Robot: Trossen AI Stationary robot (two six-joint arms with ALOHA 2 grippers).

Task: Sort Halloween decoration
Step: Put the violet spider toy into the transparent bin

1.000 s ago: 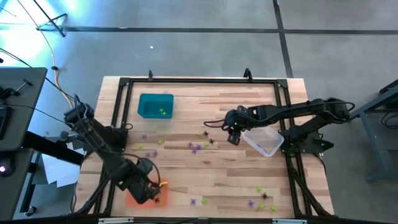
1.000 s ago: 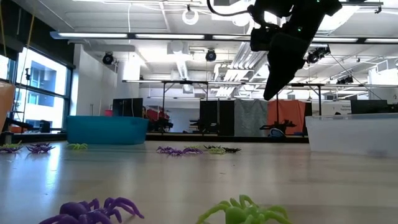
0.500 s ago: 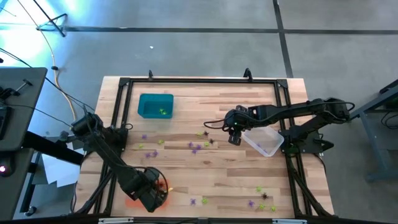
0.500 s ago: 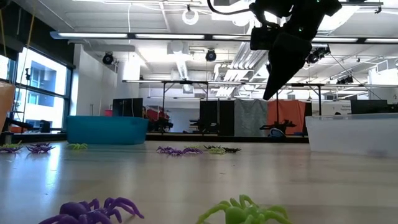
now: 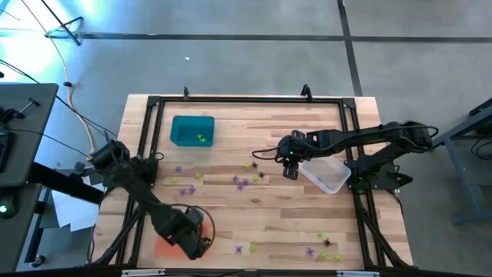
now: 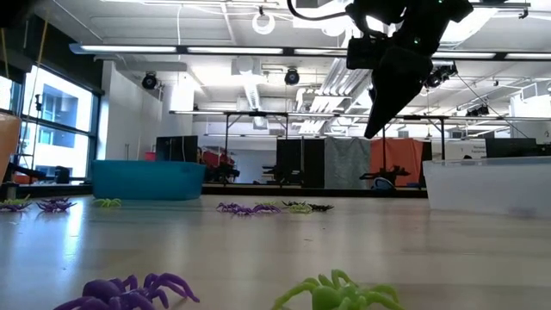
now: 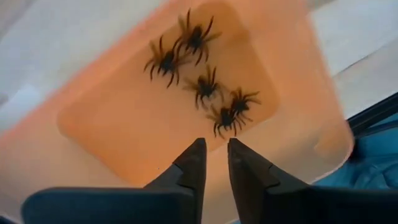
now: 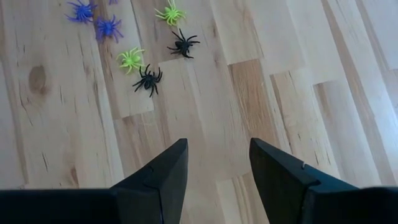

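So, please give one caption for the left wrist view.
Left gripper, fingers nearly closed and empty, above orange tray holding black spiders.

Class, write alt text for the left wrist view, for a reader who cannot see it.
Five black spiders lie clustered on the floor of an orange tray, seen from above. The left gripper hangs over the tray, its two dark jaws nearly closed with a narrow gap and nothing between them.

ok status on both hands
Left hand nearly shut, empty, above orange plastic tray holding black plastic spiders. Right hand open above table. Nothing blocking.
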